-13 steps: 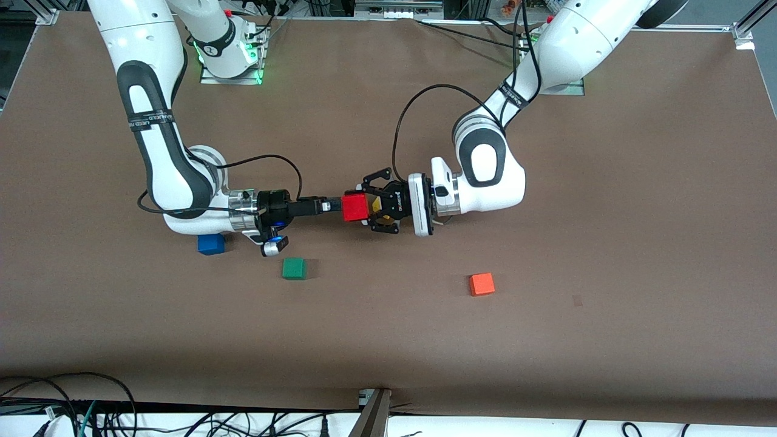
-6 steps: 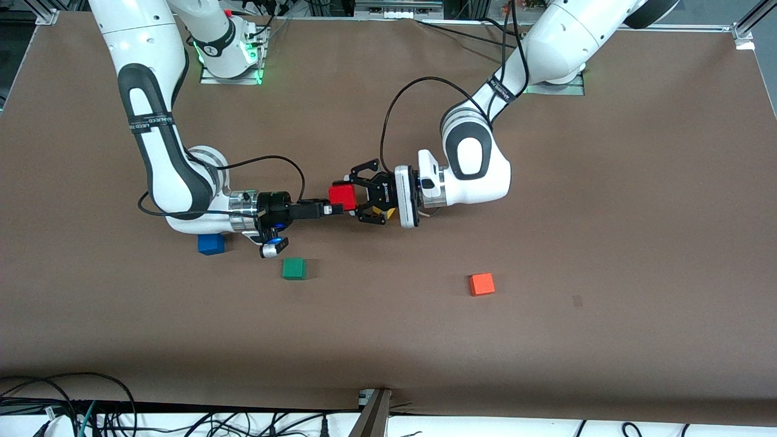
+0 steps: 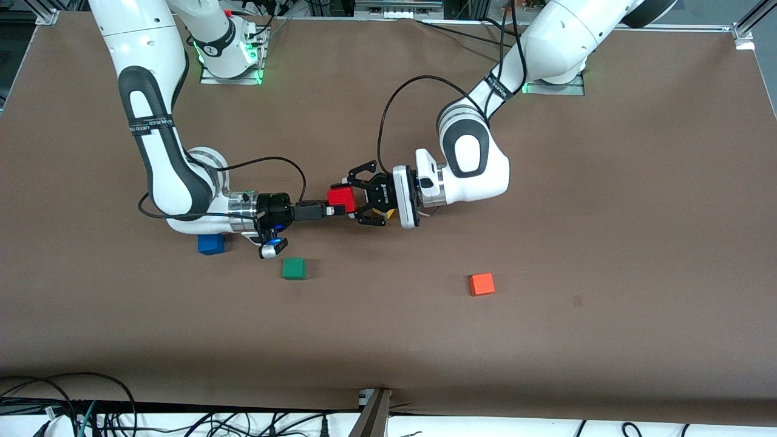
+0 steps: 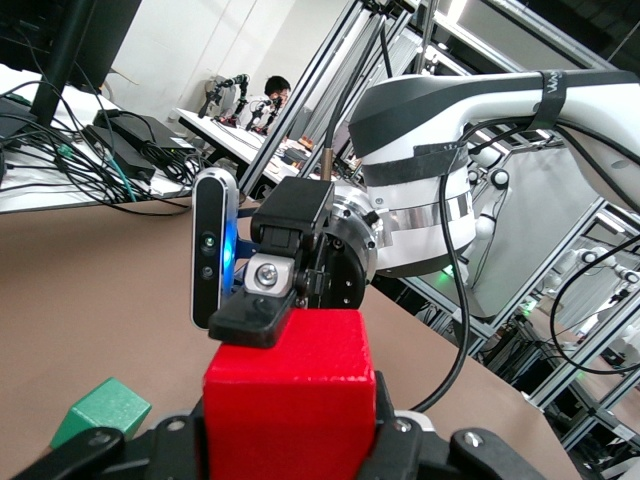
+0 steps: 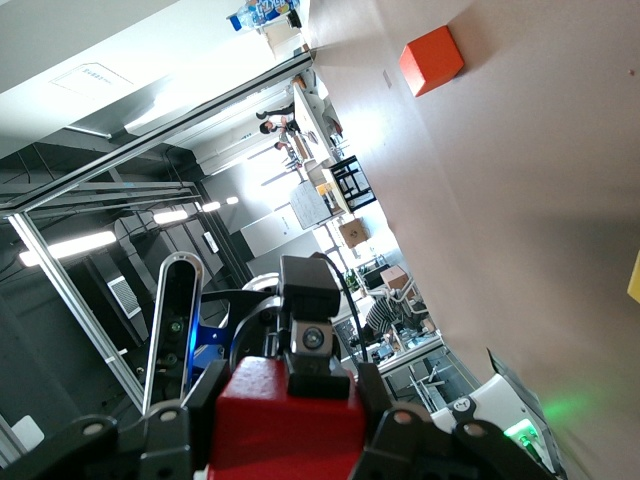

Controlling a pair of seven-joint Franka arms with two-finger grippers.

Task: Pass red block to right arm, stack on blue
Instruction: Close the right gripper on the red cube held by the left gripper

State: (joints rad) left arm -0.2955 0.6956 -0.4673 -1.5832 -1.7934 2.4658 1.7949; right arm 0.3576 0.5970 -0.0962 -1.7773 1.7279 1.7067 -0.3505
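The red block (image 3: 340, 197) is up in the air over the middle of the table, clamped between the claw fingers of my left gripper (image 3: 351, 201). My right gripper (image 3: 335, 209) meets it from the right arm's end. It is gripping too, with its slim fingers (image 4: 255, 320) straddling the block, one lying along the block's top face. The block fills the bottom of the left wrist view (image 4: 290, 395) and the right wrist view (image 5: 285, 420). The blue cube (image 3: 210, 244) sits on the table, partly under the right arm's wrist.
A green cube (image 3: 294, 268) lies nearer the front camera than the right gripper. An orange-red cube (image 3: 481, 284) lies toward the left arm's end. A yellow cube (image 3: 383, 212) peeks out under the left gripper. A brown mat (image 3: 388, 340) covers the table.
My left arm has carried the red block toward the right arm's end, between the right gripper's fingers. The right arm has barely moved.
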